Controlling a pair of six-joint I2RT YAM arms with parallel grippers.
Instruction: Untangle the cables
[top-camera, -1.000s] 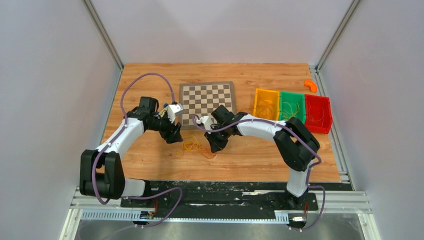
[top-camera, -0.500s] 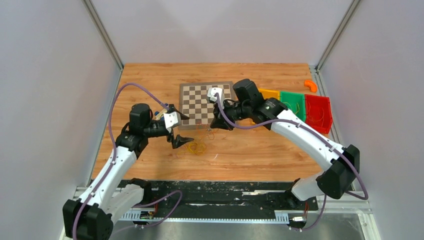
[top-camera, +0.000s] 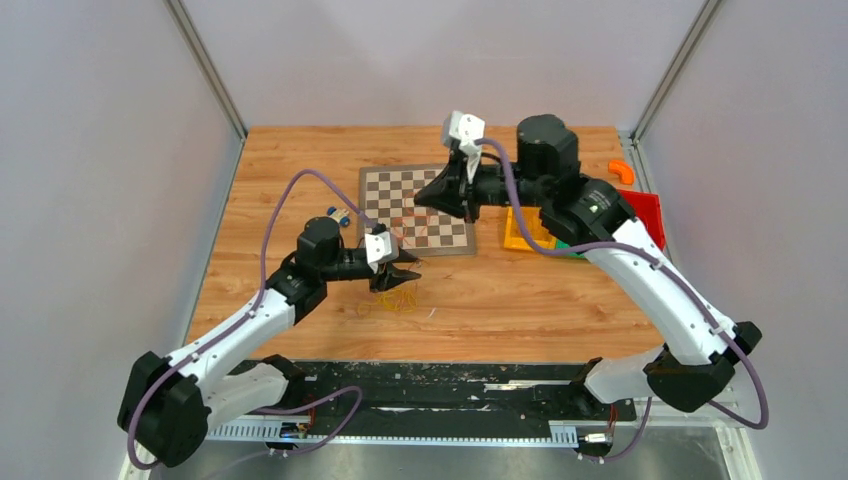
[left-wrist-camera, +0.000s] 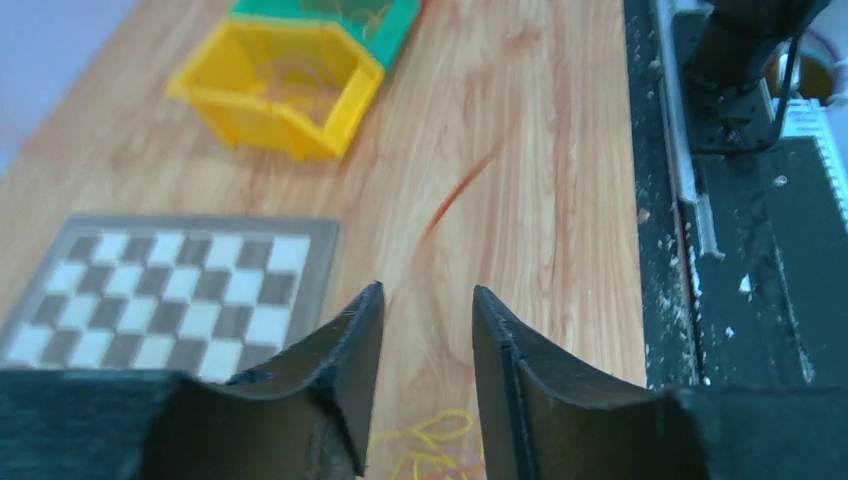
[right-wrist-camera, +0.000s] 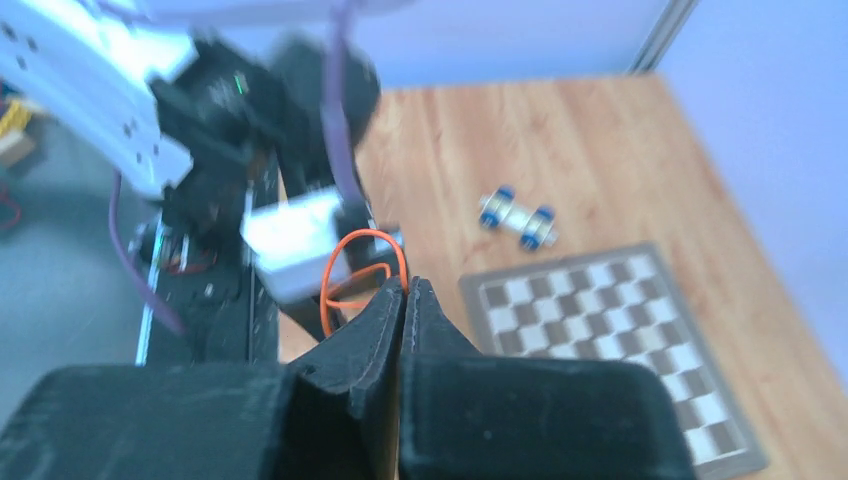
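The cables (top-camera: 392, 300) are a small tangle of thin yellow and orange strands on the wooden table, in front of the chessboard (top-camera: 400, 190). My left gripper (top-camera: 400, 279) is open well above the tangle. In the left wrist view its jaws (left-wrist-camera: 425, 295) stand apart and empty, with yellow strands (left-wrist-camera: 432, 448) on the table below them. A thin reddish strand (left-wrist-camera: 457, 193) shows farther off. My right gripper (top-camera: 430, 198) is raised over the chessboard. In the right wrist view it (right-wrist-camera: 407, 285) is shut on a thin orange loop (right-wrist-camera: 345, 272) that sticks out past its tips.
Yellow bin (top-camera: 522, 230) and red bin (top-camera: 648, 205) stand at the right, partly behind my right arm; the yellow bin (left-wrist-camera: 280, 85) and a green bin (left-wrist-camera: 335, 15) hold strands. A small blue-and-white part (top-camera: 337, 214) lies left of the chessboard. An orange piece (top-camera: 621, 170) lies far right.
My right gripper has lifted away from the tangle and moved back over the chessboard, carrying the orange loop. My left gripper has moved right and closer, over the tangle.
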